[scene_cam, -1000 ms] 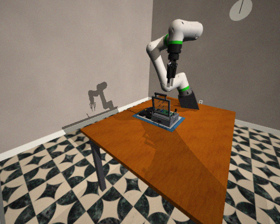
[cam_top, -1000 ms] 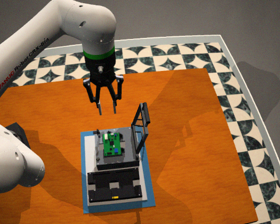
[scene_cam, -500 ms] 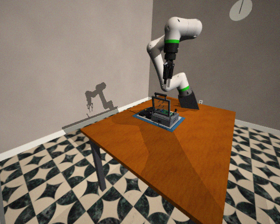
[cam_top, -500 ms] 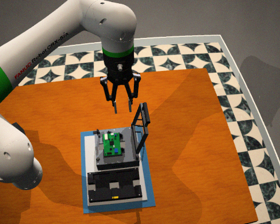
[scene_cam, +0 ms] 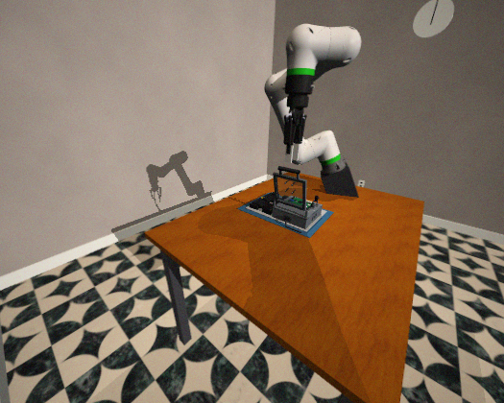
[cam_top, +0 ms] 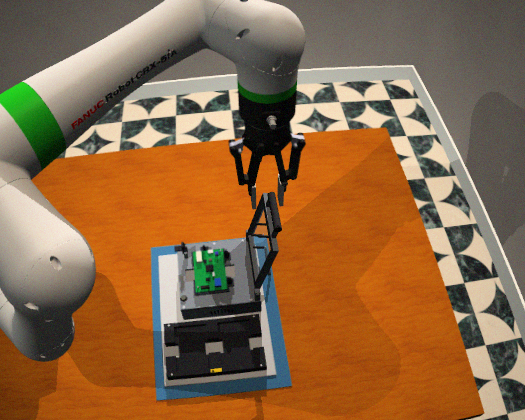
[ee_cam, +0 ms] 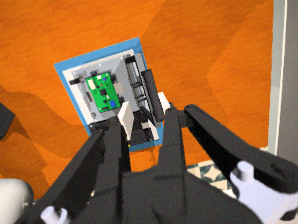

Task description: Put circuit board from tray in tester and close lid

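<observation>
The green circuit board (cam_top: 210,272) (ee_cam: 104,93) lies face up on the plate of the grey tester (cam_top: 217,306) (scene_cam: 296,217), white connector end toward the far side. The tester's lid (cam_top: 260,245) (scene_cam: 286,189) stands open, about upright, on the right-hand hinge side. Its black handle (cam_top: 272,212) (ee_cam: 152,94) (scene_cam: 288,171) is at the top. My gripper (cam_top: 267,199) (scene_cam: 292,159) (ee_cam: 145,105) hangs just above the handle, fingers partly apart and empty. The black tray (cam_top: 214,350) in front of the tester shows both pockets empty.
Tester and tray stand on a blue mat (cam_top: 278,362) (ee_cam: 64,70) on the orange table (cam_top: 357,225). A small latch hook (cam_top: 183,248) stands at the tester's left edge. My arm's large links fill the left of the top view.
</observation>
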Controlling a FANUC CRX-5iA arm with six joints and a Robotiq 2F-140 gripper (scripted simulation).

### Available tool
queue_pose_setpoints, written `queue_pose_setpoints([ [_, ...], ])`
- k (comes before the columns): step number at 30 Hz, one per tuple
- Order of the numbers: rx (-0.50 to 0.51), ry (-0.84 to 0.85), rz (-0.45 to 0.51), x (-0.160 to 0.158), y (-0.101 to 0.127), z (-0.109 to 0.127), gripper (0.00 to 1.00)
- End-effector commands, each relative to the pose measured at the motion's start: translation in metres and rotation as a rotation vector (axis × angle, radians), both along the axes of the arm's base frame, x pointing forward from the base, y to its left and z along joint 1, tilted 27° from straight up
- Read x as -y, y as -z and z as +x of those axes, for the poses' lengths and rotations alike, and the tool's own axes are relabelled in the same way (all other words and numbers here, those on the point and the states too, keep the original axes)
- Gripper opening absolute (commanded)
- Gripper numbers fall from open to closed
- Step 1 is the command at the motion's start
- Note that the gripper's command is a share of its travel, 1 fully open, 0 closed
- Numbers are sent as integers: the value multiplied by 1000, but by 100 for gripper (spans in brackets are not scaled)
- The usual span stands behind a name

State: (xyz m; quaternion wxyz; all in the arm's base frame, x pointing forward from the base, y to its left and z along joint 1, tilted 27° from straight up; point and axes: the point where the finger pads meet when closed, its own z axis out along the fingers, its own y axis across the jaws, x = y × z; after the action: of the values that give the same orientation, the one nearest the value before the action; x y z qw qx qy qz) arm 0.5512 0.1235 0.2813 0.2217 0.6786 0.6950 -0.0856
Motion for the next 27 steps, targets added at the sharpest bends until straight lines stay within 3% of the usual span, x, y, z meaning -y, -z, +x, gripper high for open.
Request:
queue_pose_setpoints([
  [1, -2, 1, 0, -1, -2, 8, 30],
  [27, -2, 1, 0, -1, -3, 15, 30],
])
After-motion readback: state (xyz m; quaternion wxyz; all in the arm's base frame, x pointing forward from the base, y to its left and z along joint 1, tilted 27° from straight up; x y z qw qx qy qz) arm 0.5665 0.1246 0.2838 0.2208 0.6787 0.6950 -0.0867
